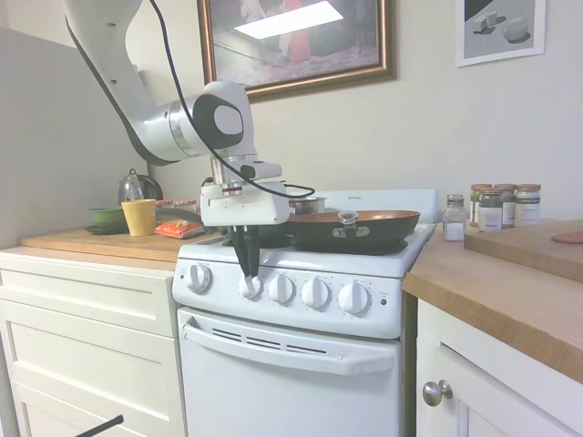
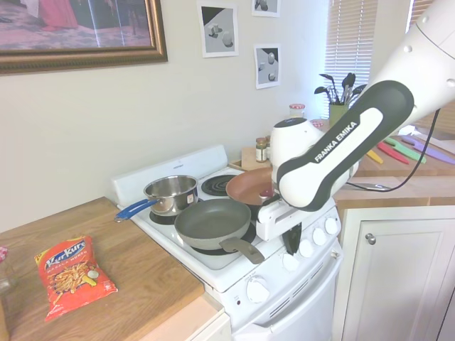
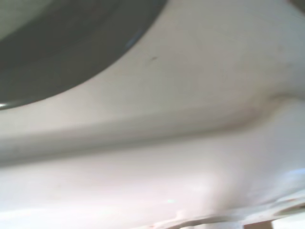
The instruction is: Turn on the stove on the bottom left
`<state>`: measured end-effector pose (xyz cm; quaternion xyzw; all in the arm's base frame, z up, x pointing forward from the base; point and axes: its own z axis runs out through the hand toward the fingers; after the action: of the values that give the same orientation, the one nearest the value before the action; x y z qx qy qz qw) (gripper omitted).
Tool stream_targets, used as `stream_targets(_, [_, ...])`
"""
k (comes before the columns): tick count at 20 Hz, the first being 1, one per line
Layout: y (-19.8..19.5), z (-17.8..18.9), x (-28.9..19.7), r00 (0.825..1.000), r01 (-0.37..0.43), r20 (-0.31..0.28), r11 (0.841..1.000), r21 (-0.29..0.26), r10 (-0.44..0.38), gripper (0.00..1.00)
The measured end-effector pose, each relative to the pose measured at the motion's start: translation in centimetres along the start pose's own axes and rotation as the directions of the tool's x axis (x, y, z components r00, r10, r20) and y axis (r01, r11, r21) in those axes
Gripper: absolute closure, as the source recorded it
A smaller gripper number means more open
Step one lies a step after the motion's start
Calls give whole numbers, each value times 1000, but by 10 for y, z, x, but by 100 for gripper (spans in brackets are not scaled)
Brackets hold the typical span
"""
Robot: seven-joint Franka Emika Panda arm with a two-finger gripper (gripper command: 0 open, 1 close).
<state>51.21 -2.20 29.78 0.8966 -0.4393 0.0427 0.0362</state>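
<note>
White and rigid, the stove (image 1: 301, 346) stands between wooden tabletops, and the gripper (image 1: 249, 284) has its dark jaws nearly closed around the second knob (image 1: 251, 288) from the left, a smooth, probably slippery disc best pinched across its rim.

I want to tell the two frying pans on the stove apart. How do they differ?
The grey pan sits on the left front burner; the copper pan sits beside it, on the right front burner. The grey pan is dull grey inside; the copper pan is orange-brown inside. Both are round, shallow and look empty, on the white stove.
</note>
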Motion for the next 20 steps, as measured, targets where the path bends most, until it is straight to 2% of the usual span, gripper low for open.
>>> stream_targets(20, [-5, 0, -7, 1000, -6, 10, 1000, 6, 6, 100])
